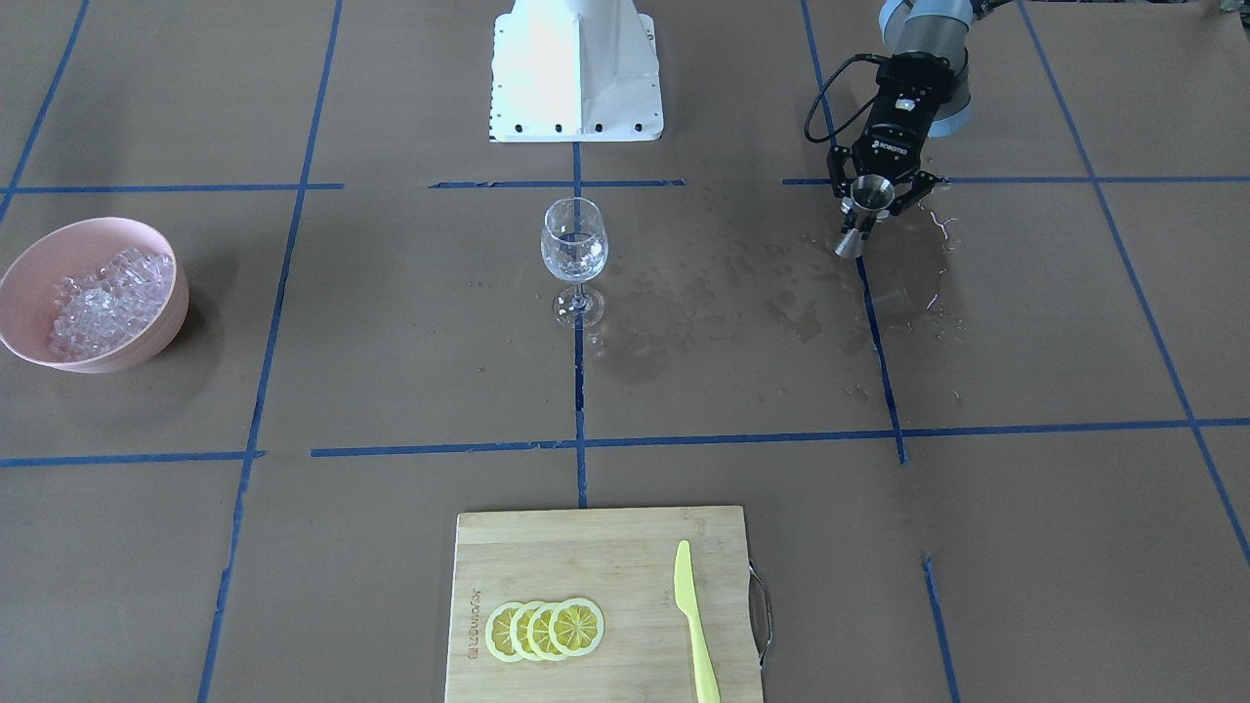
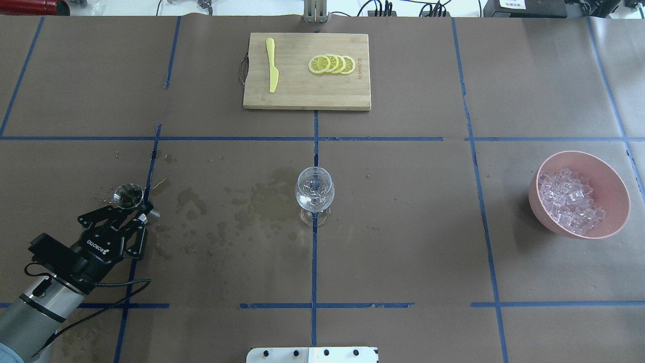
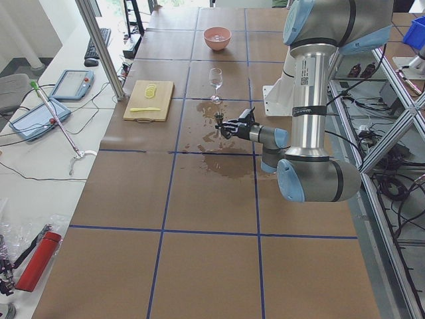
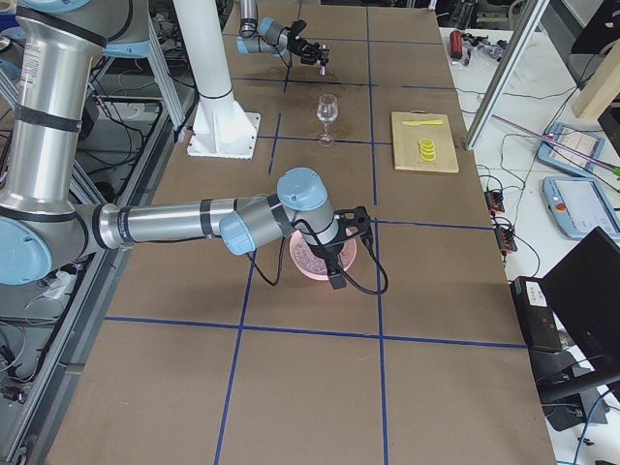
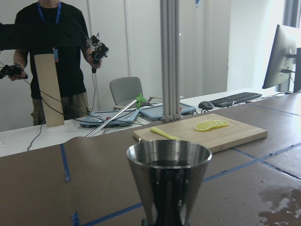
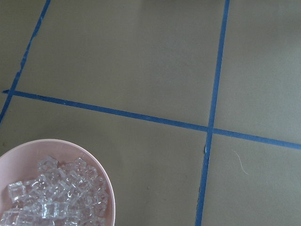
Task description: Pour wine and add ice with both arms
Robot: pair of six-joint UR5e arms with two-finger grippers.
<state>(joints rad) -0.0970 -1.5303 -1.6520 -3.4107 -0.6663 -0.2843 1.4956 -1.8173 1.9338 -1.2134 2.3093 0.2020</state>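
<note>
The left pincer (image 1: 872, 202) grips a silver metal cone-shaped jigger (image 1: 859, 223) over the wet brown tabletop (image 1: 684, 391). The right pincer (image 4: 337, 263) is fully open.

Brown desk (image 2: 403, 242), blue tape grid (image 2: 314, 262); pink bowl (image 2: 612, 176), clear ice (image 2: 567, 199); silver jigger (image 2: 127, 195); yellow knife (image 2: 272, 65) and lemon slices (image 2: 332, 64).

Beyond the fingers (image 2: 103, 212) of my left gripper (image 2: 132, 207) I see a white wall (image 5: 127, 37), a grey chair (image 5: 124, 89), an aluminium post (image 5: 170, 56), and a bright white desk (image 5: 28, 139) with keyboard (image 5: 233, 98) and monitor (image 5: 281, 54). Below them, brown paper (image 5: 37, 188) with blue tape (image 5: 65, 162).
</note>
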